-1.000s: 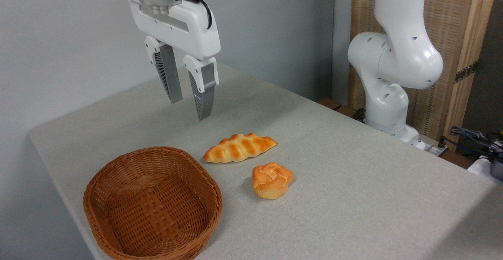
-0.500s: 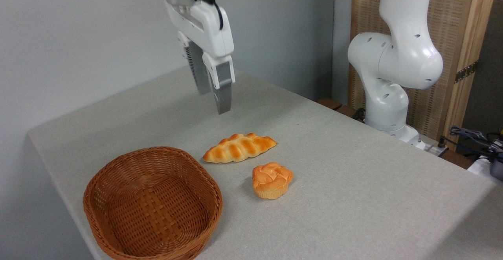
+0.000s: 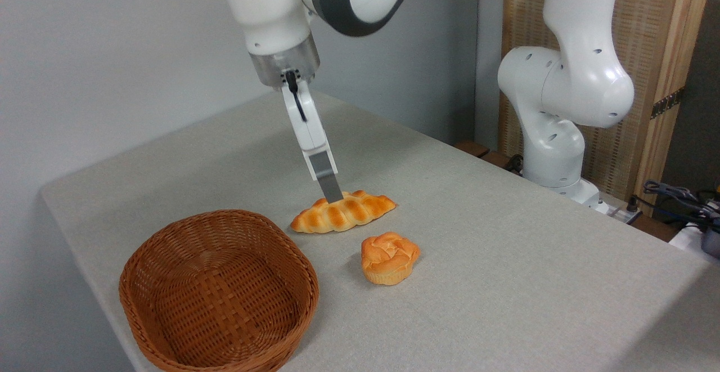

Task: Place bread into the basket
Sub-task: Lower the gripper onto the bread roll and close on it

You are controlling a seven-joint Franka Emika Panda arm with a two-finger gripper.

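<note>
The bread (image 3: 351, 213), a braided golden-brown loaf, lies on the grey table just right of the basket's far end. The brown wicker basket (image 3: 143, 251) stands empty at the front left. My gripper (image 3: 333, 194) hangs edge-on over the loaf, and its near finger (image 3: 323, 172) is still above the loaf's top. The far finger is hidden behind the near one. The fingers stood apart half a second ago, and nothing is held between them.
A small round orange bun (image 3: 389, 258) sits in front of the loaf, to its right. The arm's white base (image 3: 554, 152) stands at the table's far right edge, with cables (image 3: 675, 195) beyond it. The table's left edge runs close by the basket.
The gripper has turned about its axis, moved right and come down from well above the table to just above the loaf. Bread, bun and basket have not moved.
</note>
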